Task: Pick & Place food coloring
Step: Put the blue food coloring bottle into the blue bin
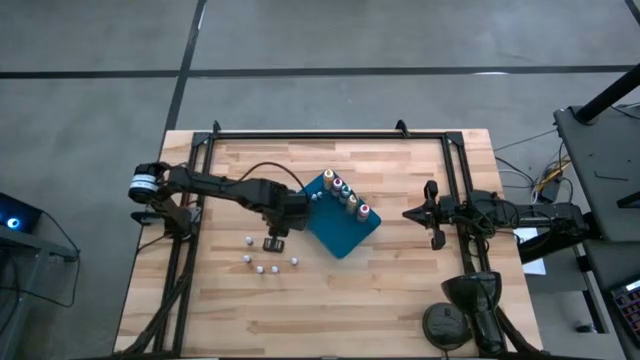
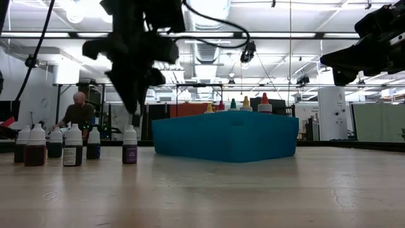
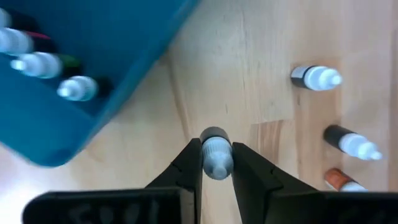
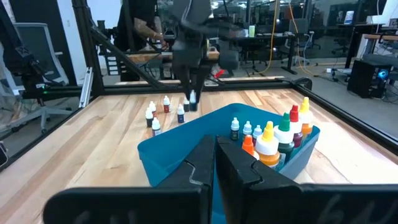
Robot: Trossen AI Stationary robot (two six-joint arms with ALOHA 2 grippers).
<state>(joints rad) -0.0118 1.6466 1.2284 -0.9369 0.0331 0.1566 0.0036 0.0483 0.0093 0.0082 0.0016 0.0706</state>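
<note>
A pick is in hand. The left gripper (image 3: pixel 216 163) is clenched on a small white-topped bottle (image 3: pixel 216 152), which is lifted off the bench (image 1: pixel 400 290) just beside the blue tray (image 1: pixel 340 232). Next, the bottle likely has to be carried over the tray wall. More small bottles (image 1: pixel 262 262) are left near it. The right gripper (image 1: pixel 431 213) is closed, empty, waiting apart.
</note>
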